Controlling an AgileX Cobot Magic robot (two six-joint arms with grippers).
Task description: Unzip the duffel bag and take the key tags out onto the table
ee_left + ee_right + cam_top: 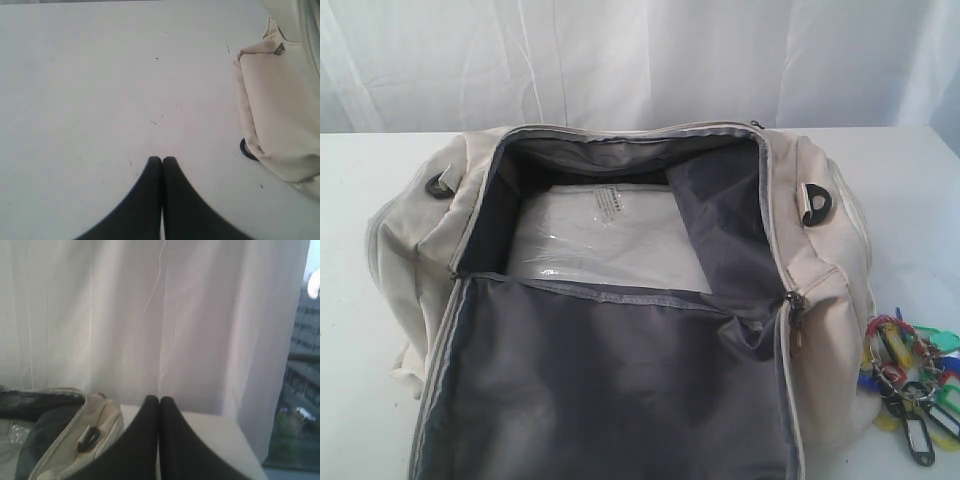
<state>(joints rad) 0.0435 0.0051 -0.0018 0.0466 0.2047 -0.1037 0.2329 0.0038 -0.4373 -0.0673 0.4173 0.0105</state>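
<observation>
So the duffel bag (420, 240) sits unzipped and wide open on the tabletop (910, 180), with a plastic-wrapped white packet (610, 235) inside. Just beside its right end lie the key tags (910, 385), partly cut off by the frame edge. Both the left fingers (145, 200) and right fingers (145, 440) are pressed together, empty.

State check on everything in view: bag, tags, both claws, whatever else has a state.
duffel bag: unzipped, main flap folded open, grey lining showing.
plastic-wrapped packet: lying flat inside the bag.
key tags: out of the bag, lying on the table beside it.
left claw: shut, empty, over bare table.
right claw: shut, empty, near the bag's end.
</observation>
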